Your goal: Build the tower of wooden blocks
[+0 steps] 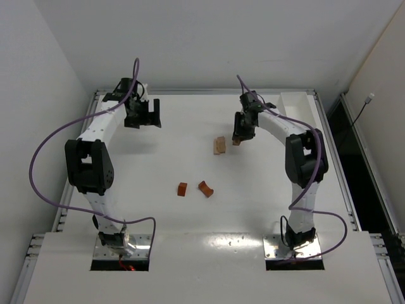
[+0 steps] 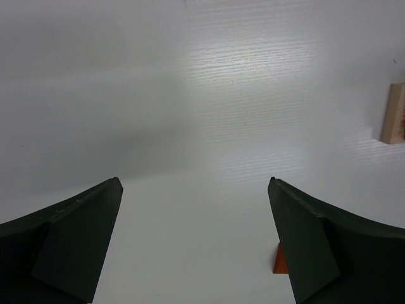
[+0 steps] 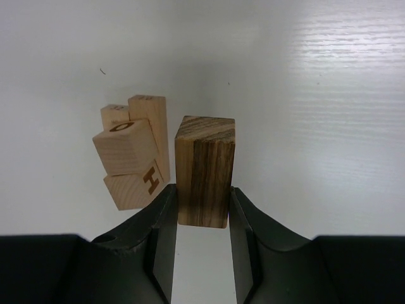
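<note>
Beside pale blocks [image 3: 133,152], outstretched right arm's fingers [image 3: 161,234] around dark block [image 3: 204,171]; left fingers [image 2: 76,240] wide.

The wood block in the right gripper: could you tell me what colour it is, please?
The wood block is streaky dark brown, clearest in the right wrist view.

You can read only two letters, both in the right wrist view, printed in dark brown on pale cubes that stand at 9 o'clock of the dark striped block [image 3: 204,171]. The upper pale cube [image 3: 126,152] carries an "O" on its top face. The lower pale cube [image 3: 130,189], touching it at 6 o'clock, carries an "H" on its side face, with the letter tilted. In the top view you'll find these cubes too small to read.
</note>
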